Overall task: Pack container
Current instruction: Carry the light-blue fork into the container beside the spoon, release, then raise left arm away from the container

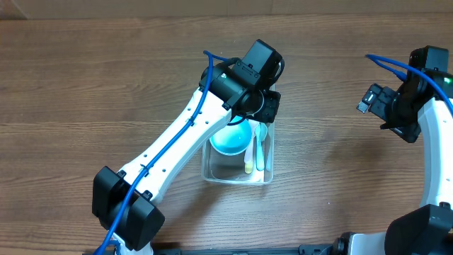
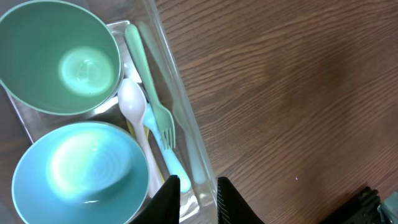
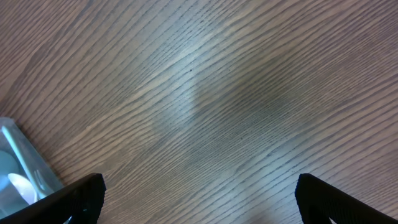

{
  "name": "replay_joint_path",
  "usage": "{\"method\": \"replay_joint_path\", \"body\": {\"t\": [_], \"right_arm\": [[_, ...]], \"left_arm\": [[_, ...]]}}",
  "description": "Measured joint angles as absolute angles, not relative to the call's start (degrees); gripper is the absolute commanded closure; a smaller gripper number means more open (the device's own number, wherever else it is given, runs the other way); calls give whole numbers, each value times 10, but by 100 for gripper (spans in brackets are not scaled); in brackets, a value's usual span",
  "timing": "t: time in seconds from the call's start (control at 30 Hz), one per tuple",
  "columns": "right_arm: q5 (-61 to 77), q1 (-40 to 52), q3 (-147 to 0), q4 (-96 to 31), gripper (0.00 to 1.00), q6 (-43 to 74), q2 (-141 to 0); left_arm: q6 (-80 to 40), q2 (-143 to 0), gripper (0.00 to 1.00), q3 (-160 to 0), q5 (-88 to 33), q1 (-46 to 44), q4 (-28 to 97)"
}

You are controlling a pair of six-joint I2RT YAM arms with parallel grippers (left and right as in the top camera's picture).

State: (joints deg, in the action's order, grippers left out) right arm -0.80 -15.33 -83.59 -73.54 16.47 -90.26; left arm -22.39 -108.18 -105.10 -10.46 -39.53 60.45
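Clear rounded container (image 1: pixel 230 168) on woodgrain table (image 1: pixel 85 85)

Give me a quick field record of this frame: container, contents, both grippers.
container: clear tub, middle of wooden table
contents: green bowl and light-blue bowl side by side; green fork, white spoon and more cutlery along one wall
left gripper: over the container's cutlery side, jaws slightly apart, nothing seen gripped
right gripper: wide open over the table, apart from the container

Clear, round-cornered rectangular container (image 1: pixel 237 178), upright, mid-scene, partly filled.
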Motion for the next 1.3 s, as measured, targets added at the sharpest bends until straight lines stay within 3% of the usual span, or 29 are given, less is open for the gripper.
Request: {"method": "replay_joint_path", "body": {"t": [0.2,0.23,0.33,0.43,0.47,0.5,0.53,0.83,1.3], "right_arm": [[-8,-153,-836,-735,0,165,-903],[-8,-153,-836,-736,0,165,-903],[-8,-153,-836,-735,0,165,-903],[-8,-153,-836,-735,0,165,-903],[-8,-153,-836,-735,0,164,-903],[-8,-153,-836,-736,0,165,-903],[-8,-153,-836,-735,0,165,-903],[-8,-153,-836,-735,0,164,-903],[-8,-153,-836,-735,0,165,-903]], "left_arm": [[-223,-1084,70,-1052,-98,-394,648],[-223,-1084,58,-1052,-95,-391,655],[-224,-1084,41,-1052,-87,-365,659],[-223,-1084,31,-1052,-81,-296,660],[-222,-1084,23,-1052,-79,-270,661],[-219,-1084,7,-1052,-79,-242,663],[-215,-1084,0,-1052,-77,-211,666],[-206,-1084,0,-1052,-67,-20,682],[-206,-1083,0,-1052,-14,10,682]]}}
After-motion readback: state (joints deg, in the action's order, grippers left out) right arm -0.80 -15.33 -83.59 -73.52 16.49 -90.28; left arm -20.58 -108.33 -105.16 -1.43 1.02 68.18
